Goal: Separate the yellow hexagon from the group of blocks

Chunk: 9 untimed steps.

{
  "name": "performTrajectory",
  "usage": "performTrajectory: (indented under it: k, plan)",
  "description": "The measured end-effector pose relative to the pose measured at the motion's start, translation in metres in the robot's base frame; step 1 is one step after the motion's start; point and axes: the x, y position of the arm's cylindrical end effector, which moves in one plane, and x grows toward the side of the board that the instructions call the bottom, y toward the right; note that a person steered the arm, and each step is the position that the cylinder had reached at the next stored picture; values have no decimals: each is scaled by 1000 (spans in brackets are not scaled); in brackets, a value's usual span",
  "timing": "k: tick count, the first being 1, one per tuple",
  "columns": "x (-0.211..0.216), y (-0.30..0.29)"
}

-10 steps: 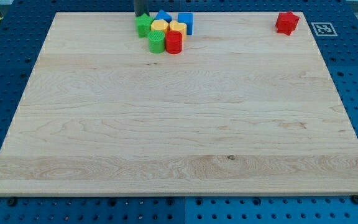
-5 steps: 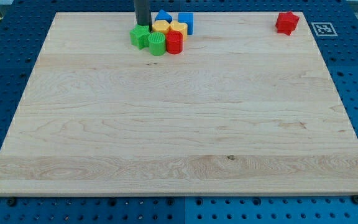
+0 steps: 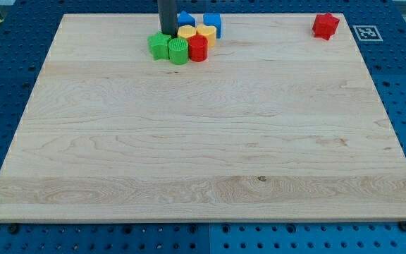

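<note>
Wooden board (image 3: pixel 203 141): my tip (image 3: pixel 167 34), no fingers, touches yellow hexagon (image 3: pixel 187 33) beside green block (image 3: pixel 160 46).

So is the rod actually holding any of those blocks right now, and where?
Nothing is held; the rod has no jaws. My tip stands on the board at the cluster's upper left, just above the two green blocks, beside a yellow block.

Wooden board (image 3: pixel 203 141), block cluster top edge, red star block (image 3: pixel 325 25) top right
</note>
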Motion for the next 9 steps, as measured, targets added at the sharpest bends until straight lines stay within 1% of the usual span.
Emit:
performTrajectory:
  k: [4, 5, 8, 9]
  plan:
    - [1, 16]
    - [1, 33]
    - [1, 61]
    - [1, 80]
